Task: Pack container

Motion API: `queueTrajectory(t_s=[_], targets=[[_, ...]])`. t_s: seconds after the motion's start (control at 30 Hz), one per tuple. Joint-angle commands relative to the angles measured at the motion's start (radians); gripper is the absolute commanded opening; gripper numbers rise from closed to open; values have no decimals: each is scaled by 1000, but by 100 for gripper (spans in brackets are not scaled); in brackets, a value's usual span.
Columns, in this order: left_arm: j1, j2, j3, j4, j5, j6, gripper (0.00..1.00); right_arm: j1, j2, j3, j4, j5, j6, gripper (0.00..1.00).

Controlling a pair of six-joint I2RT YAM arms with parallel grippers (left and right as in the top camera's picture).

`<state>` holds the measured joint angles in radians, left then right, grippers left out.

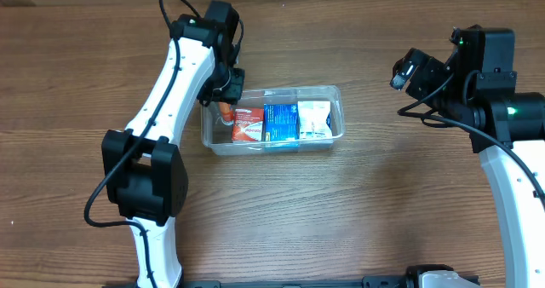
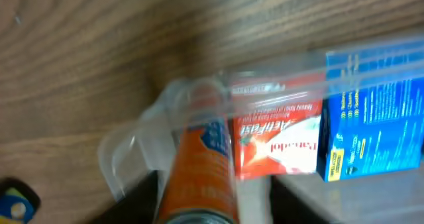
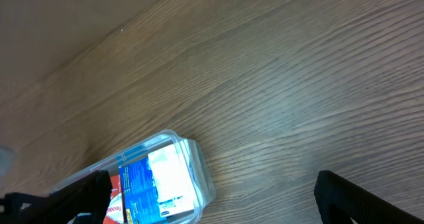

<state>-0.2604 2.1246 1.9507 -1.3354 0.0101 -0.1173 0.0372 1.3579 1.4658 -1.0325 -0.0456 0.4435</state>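
Note:
The clear container (image 1: 334, 92) lies at the table's middle. It holds a red packet (image 1: 248, 124), a blue box (image 1: 280, 121) and a white packet (image 1: 313, 118) side by side. My left gripper (image 1: 226, 106) is over the container's left end, partly open around an orange bottle (image 2: 199, 171) that points down into the left corner (image 2: 129, 148) beside the red packet (image 2: 278, 141) and the blue box (image 2: 374, 128). My right gripper (image 1: 410, 71) is open and empty, off to the right above the table. In the right wrist view (image 3: 212, 207) the container (image 3: 204, 179) lies low and to the left.
Bare wood-grain table surrounds the container. A small dark and yellow object (image 2: 14, 201) shows at the left wrist view's lower left edge. The arm bases stand at the front left (image 1: 145, 186) and at the right (image 1: 511, 152).

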Motion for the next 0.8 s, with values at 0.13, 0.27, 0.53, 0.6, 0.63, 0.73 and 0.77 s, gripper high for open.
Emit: queueTrajectory(t_s=[0.13,0.27,0.53,0.6,0.63,0.73,0.77], targets=[[105,-338,165,-222,5,-76,95,0,-5,6,5,-1,-2,100],[267,-441,140,-354,-54,-131,98,0,-5,6,5,-1,-2,100],[630,-447,-478,-1,3,-85,94,0,-5,6,5,-1,-2,100],[633,-438,-551,95,34,-54,95,0,-5,6,5,-1,-2,100],[633,-431,-580,143,41,-54,95,0,-5,6,5,-1,-2,100],[633,-409,-606,223,40,-46,88,0,-5,6,5,-1,-2,100],[633,-381,-607,257,40,-40,82,0,-5,6,5,-1,-2,100]])
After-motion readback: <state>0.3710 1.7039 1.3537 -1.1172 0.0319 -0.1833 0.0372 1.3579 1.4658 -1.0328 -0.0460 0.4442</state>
